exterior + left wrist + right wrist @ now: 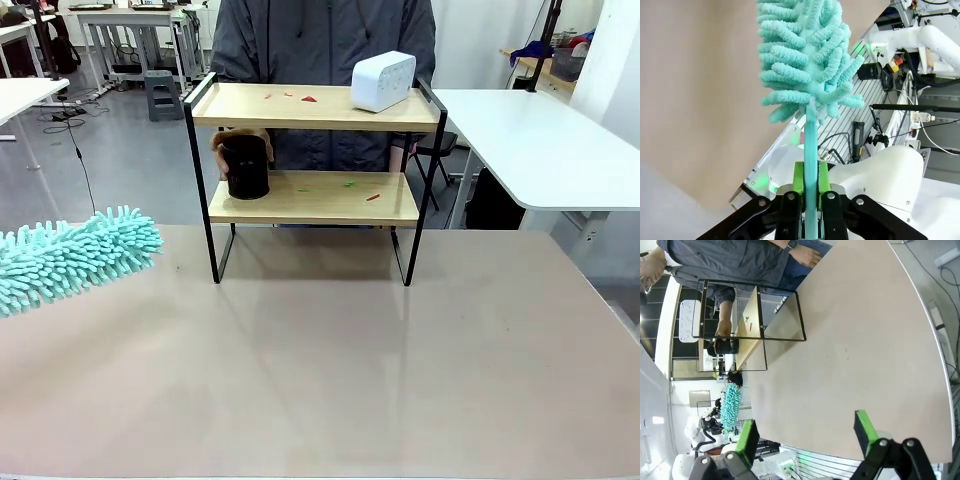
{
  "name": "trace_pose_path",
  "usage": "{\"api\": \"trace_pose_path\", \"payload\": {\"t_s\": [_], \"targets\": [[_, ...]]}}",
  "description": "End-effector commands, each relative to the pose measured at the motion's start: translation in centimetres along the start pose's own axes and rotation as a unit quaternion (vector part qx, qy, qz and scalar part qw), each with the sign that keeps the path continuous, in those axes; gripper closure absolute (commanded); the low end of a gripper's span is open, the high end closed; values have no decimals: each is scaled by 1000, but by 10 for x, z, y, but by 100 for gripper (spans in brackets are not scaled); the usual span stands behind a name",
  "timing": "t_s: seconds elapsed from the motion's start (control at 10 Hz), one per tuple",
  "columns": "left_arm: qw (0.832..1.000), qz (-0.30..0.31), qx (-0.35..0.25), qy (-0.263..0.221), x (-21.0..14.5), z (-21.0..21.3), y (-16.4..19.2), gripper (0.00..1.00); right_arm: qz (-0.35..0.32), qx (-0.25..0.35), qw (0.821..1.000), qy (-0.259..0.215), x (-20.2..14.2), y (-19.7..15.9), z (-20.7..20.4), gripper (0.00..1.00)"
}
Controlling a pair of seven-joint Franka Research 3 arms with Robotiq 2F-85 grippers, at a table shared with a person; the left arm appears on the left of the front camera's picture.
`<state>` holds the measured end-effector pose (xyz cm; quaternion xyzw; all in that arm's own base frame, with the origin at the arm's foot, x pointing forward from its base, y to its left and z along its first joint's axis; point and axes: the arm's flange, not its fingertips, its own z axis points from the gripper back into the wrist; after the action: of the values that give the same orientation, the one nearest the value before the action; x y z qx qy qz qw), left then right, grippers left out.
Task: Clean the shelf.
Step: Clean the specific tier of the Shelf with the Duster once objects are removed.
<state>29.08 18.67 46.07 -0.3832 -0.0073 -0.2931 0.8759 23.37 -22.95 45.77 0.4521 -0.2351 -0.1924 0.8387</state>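
Note:
The shelf point(315, 197) stands at the far middle of the table, a two-tier wooden rack in a black frame, also seen sideways as shelf point(751, 315). Small red and green scraps point(372, 197) lie on both boards. A white box point(383, 80) rests on the top board. A person's hand holds a black cylinder point(245, 167) on the lower board. A teal fluffy duster point(75, 255) hovers at the left; its handle point(810, 165) is clamped in my left gripper point(810, 187), which is shut on it. My right gripper point(807, 432) is open above the table, holding nothing.
The person point(320, 40) stands behind the shelf. The beige table point(330, 370) stretches bare in front of it. A white table point(540, 140) sits at the far right, and other desks stand at the back left.

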Motion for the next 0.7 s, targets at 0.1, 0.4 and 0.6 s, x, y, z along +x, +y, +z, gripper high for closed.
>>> {"api": "trace_pose_path", "payload": {"t_s": [0.1, 0.4, 0.6], "targets": [[1000, 1, -10, -11, 0, 2, -3, 100, 12, 11, 1000, -6, 2, 1, 0, 0], [998, -14, 25, 54, 2, -11, -22, 88, 12, 11, 1000, -6, 2, 1, 0, 0], [990, -50, 63, 118, 22, -38, -82, 88, 12, 11, 1000, -6, 2, 1, 0, 0]]}}
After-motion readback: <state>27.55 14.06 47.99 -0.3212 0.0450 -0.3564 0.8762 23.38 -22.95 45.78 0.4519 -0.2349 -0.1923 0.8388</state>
